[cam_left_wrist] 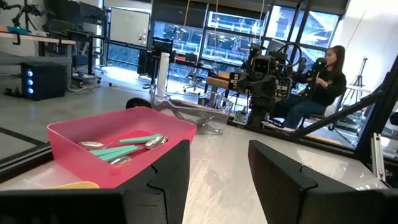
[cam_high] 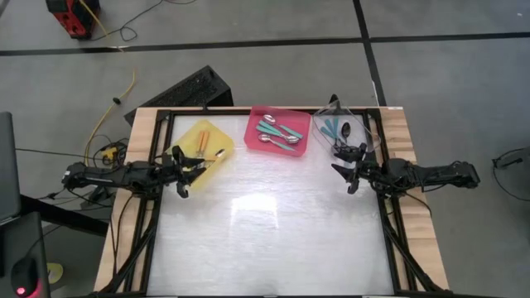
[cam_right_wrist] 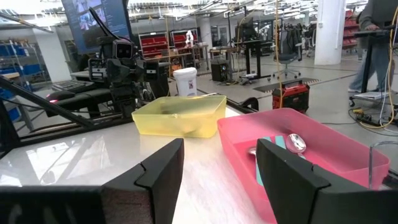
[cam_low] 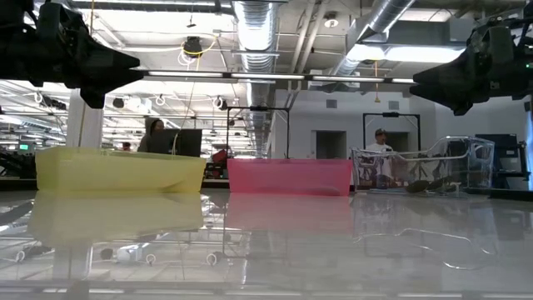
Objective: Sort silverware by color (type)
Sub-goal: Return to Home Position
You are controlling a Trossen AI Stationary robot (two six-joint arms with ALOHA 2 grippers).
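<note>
The silverware lies in three trays along the table's far side. Orange-handled spoons (cam_high: 201, 141) lie in the yellow tray (cam_high: 217, 132). Teal-handled spoons with silver bowls (cam_high: 277, 132) lie in the pink tray (cam_high: 255, 124), and they also show in the left wrist view (cam_left_wrist: 124, 148). Teal-handled spoons with dark bowls (cam_high: 339, 128) lie in the clear tray (cam_high: 364, 124). My left gripper (cam_high: 185, 171) hovers open at the yellow tray's near edge. My right gripper (cam_high: 342, 170) hovers open just near of the clear tray. Neither has anything between its fingers.
The white tabletop (cam_high: 265, 232) stretches from the trays to the near edge, framed by wooden side strips (cam_high: 414, 240). A black case (cam_high: 192, 88) lies on the floor beyond the far edge. People sit at desks in the room behind (cam_left_wrist: 326, 78).
</note>
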